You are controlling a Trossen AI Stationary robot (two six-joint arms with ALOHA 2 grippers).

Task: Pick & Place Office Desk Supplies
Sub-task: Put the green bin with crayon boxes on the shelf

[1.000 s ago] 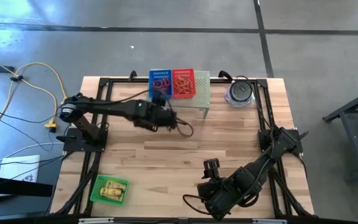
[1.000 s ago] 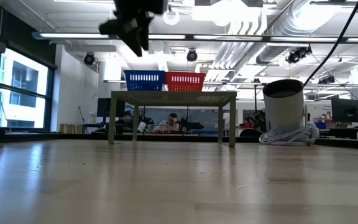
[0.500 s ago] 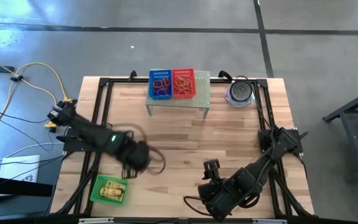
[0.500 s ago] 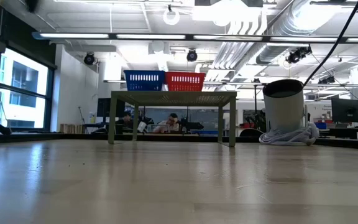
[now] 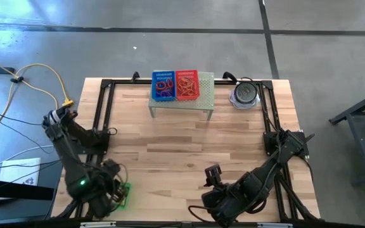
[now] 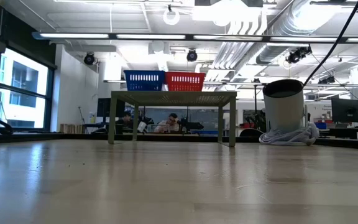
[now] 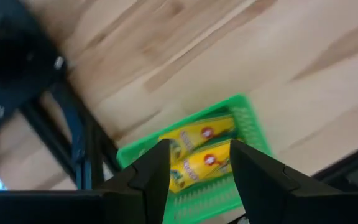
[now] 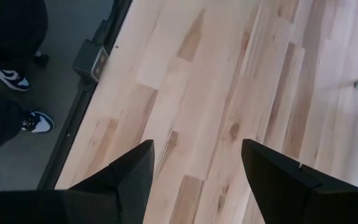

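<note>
Hovering over the green basket [image 7: 244, 118] at the near-left table corner, the left gripper [image 7: 199, 163] has fingers spread, empty, above the yellow blocks [image 7: 197, 149] inside. Right gripper [image 8: 194, 165] parked near-right, fingers apart. Loops [image 5: 175, 83] sit in far baskets.

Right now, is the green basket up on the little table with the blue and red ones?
No, the green basket sits on the wooden tabletop under the left gripper, far from the stand.
</note>
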